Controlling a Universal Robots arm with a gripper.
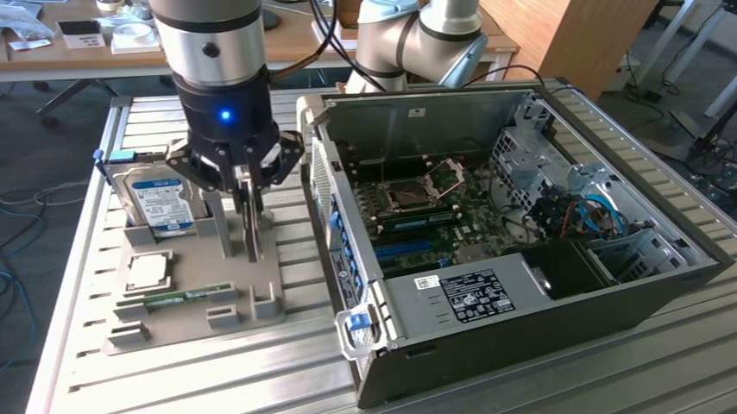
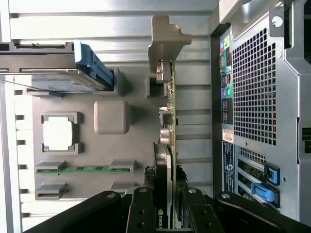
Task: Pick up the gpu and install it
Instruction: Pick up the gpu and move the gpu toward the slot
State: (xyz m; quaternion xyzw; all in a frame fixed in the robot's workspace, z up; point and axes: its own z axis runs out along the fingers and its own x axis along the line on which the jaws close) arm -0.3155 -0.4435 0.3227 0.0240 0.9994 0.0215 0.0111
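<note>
Matt plastic tray (image 1: 198,274), metal-bracketed gpu (image 2: 169,121)

Exterior view: high up, off my arm (image 1: 213,43), angled down across slatted counter (image 1: 69,285). Mid range, takes in my hand (image 1: 244,252), grey parts tray (image 1: 196,315), open computer case (image 1: 553,345).
Wrist view: on my wrist, close, straight down past hand onto tray.
Shared: tray, hard drive (image 1: 161,203), memory stick (image 1: 179,297), case's tray-side wall.

Bright even light glares off the slatted metal table (image 2: 112,24), shadows soft.
</note>
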